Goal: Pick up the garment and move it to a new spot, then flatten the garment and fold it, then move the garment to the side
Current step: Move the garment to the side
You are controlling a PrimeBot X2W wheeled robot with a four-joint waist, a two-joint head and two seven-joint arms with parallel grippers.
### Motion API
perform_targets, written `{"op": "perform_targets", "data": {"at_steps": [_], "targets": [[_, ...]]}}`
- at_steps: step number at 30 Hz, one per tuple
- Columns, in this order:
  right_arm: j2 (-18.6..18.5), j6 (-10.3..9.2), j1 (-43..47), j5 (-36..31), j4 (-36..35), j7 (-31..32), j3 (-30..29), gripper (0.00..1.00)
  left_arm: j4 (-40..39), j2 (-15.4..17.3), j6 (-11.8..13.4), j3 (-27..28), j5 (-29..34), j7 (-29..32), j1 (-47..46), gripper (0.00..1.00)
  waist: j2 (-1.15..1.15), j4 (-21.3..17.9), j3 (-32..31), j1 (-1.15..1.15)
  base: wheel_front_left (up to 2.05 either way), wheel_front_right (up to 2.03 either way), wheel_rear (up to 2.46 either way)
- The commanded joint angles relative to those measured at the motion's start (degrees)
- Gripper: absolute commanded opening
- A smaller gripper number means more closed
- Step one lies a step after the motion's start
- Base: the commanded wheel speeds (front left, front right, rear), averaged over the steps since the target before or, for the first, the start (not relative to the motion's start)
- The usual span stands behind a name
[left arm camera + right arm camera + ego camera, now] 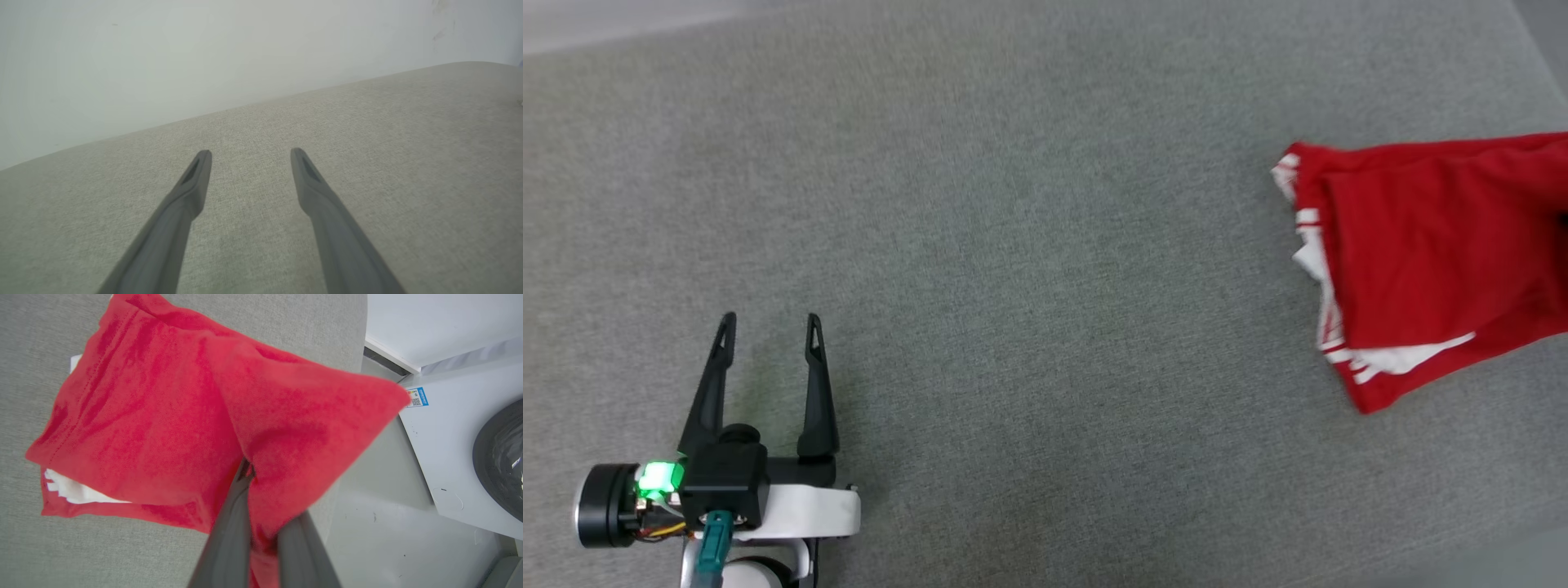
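The folded red garment (1429, 261) lies at the right edge of the grey fabric surface (1029, 245). One corner is raised in the right gripper (248, 467), whose fingers are clamped on the cloth. The left gripper (768, 325) hovers near left, fingers apart and empty.

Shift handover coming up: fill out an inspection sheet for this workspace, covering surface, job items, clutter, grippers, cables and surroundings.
Surface: grey woven surface, flat, no stains seen.
Job's things: red garment, folded, white striped sleeve edges peeking out, at the surface's right side, one end lifted.
Clutter: nothing seen.
Grippers: left gripper open, holding nothing, over bare fabric; right gripper shut on the garment's raised end.
Cables: short wires at the left wrist.
Surroundings: pale wall; white appliance with a dark round door, on a grey floor.
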Motion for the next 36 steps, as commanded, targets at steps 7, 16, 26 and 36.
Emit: {"op": "perform_targets", "data": {"at_steps": [7, 16, 26, 36], "targets": [[-0.5, -0.06, -5.2, -2.7, 12.1, -2.7, -3.4, 0.00, -1.9, 1.5, -0.1, 0.4, 0.1, -0.1, -3.0, 1.00, 0.00, 1.1, 6.9, -0.01, 0.00, 0.00, 0.00], [3.1, -0.06, -10.9, -8.1, 23.3, -8.2, -7.2, 0.00, -3.6, 3.1, 0.4, 1.3, -0.1, -0.1, -5.5, 1.00, 0.00, 1.6, 12.4, -0.01, 0.00, 0.00, 0.00], [8.3, -0.06, -11.8, -15.6, 33.8, -13.1, -9.6, 1.00, -3.0, 2.0, 1.7, 0.1, -0.4, -0.1, -3.8, 1.00, 0.00, 2.5, 8.5, -0.01, 0.00, 0.00, 0.00], [10.7, -0.06, -11.5, -26.7, 34.4, -31.9, -18.8, 1.00, -1.2, -0.9, 2.1, -0.5, -1.6, -0.1, -0.2, 1.00, 0.00, 5.2, -1.3, -0.01, 0.00, 0.00, 0.00]]}}
